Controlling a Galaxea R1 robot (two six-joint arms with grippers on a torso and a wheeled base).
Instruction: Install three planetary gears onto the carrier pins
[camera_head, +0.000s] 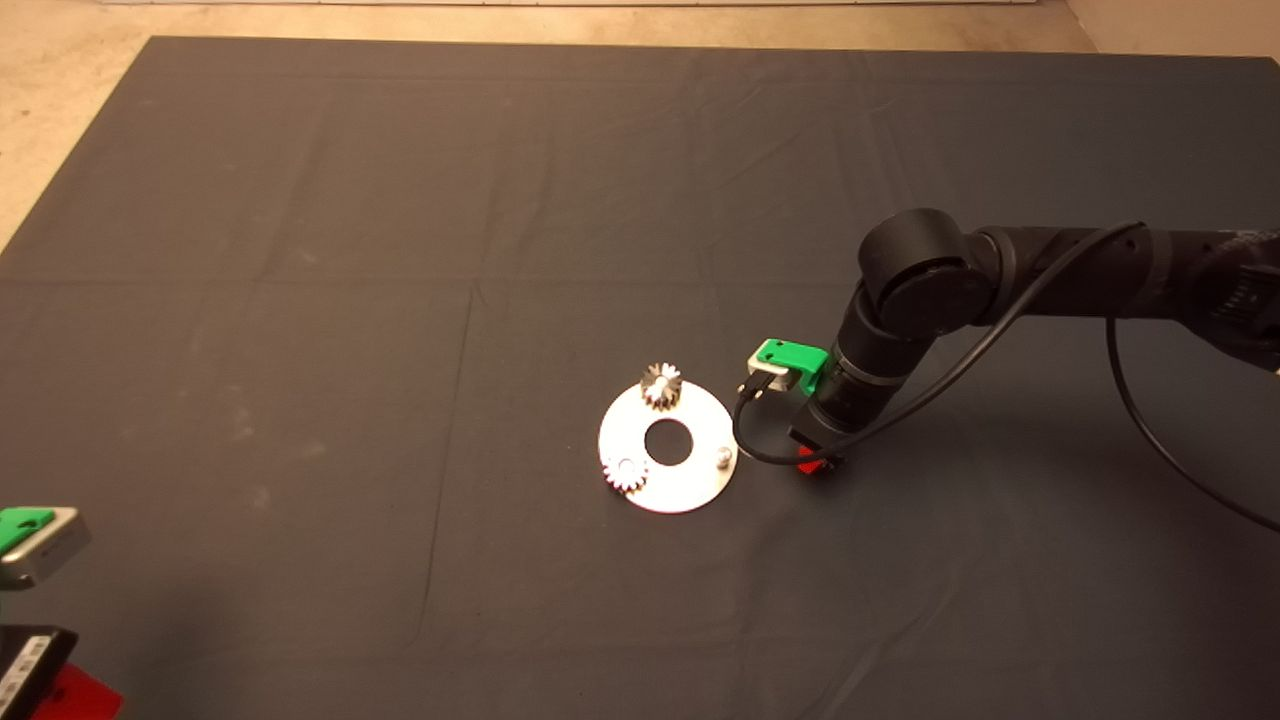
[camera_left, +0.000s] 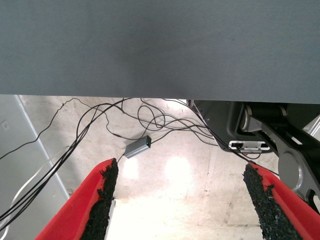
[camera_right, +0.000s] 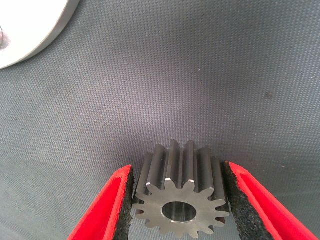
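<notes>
From above, a dark mat covers the bench. A round, shiny plate with a big hole in the middle lies flat on the mat, a little below the middle. Two small gears sit on the plate. One gear is at the 12 o'clock edge of the plate, and the second gear is at about 8 o'clock. A bare pin stands up at about 4 o'clock on the plate, with nothing on it. The right arm comes in from the 3 o'clock side and bends down to the mat. Its right tool is just beside the plate, close to the bare pin, and only a bit of red shows under the wrist. The left tool waits at the 8 o'clock corner, off to the side. In the left wrist view, the left tool is spread wide with nothing between its red fingers, and cables lie on a pale floor beyond the mat edge. In the right wrist view, the right tool squeezes the third gear between its two black pads. The gear's round hole faces the camera. The gear is down by the mat, and the plate's edge shows not far from it.
</notes>
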